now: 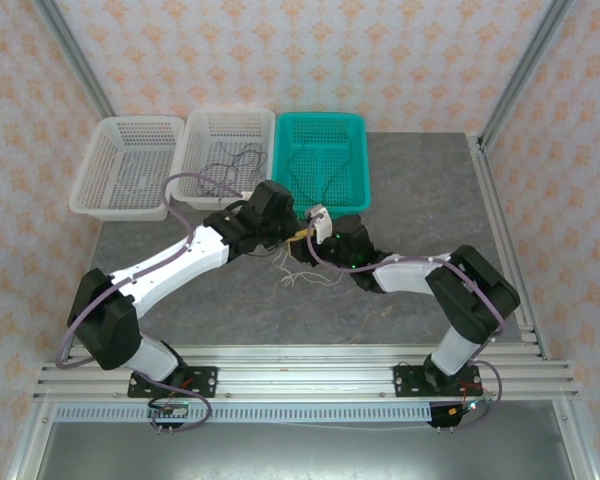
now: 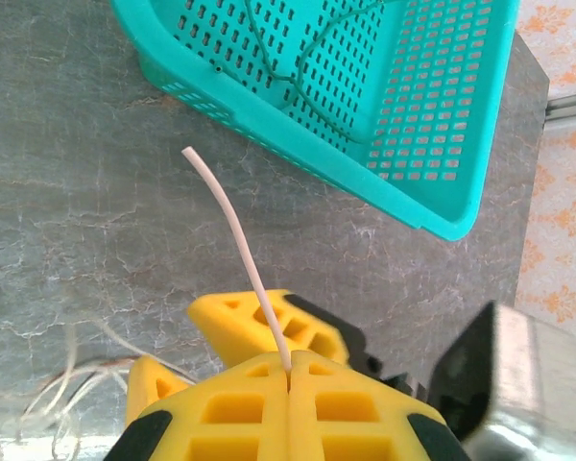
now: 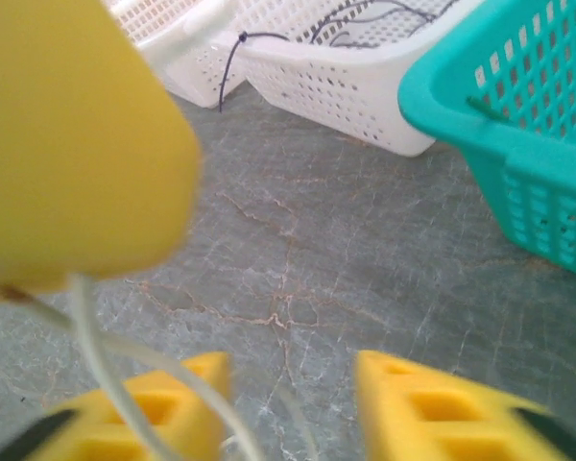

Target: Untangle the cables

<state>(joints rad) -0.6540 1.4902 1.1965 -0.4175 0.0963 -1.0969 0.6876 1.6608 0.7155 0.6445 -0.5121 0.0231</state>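
Progress, as I judge it: two of three sorted. Green cable (image 2: pixel 269 67) lies alone in the teal basket (image 2: pixel 432 144), and the dark cable (image 1: pixel 232 158) sits in the middle white basket (image 1: pixel 225 112), one end draped over its rim. I cannot tell whether the left white basket (image 1: pixel 140 122) holds anything.

Whitish cable (image 2: pixel 240 240) is the work in hand. My left gripper (image 2: pixel 288 370) is clamped on it, pads pressed together, with a short free end standing out toward the teal basket. The right gripper (image 3: pixel 293 394) sits just beside it, jaws spread and grasping nothing, a pale strand hanging between the two.

Left to do: a loose pale snarl (image 1: pixel 298 277) lies on the table under both wrists, with one fine strand trailing toward the right. It looks like it needs drawing apart and then binning.

Surface: grey stone-look tabletop (image 1: pixel 430 190), matte and veined, and pale wire reads clearly against it. Room: peach floral wallpaper on three sides, aluminium posts at the corners, slotted rail along the near edge carrying both arm bases.
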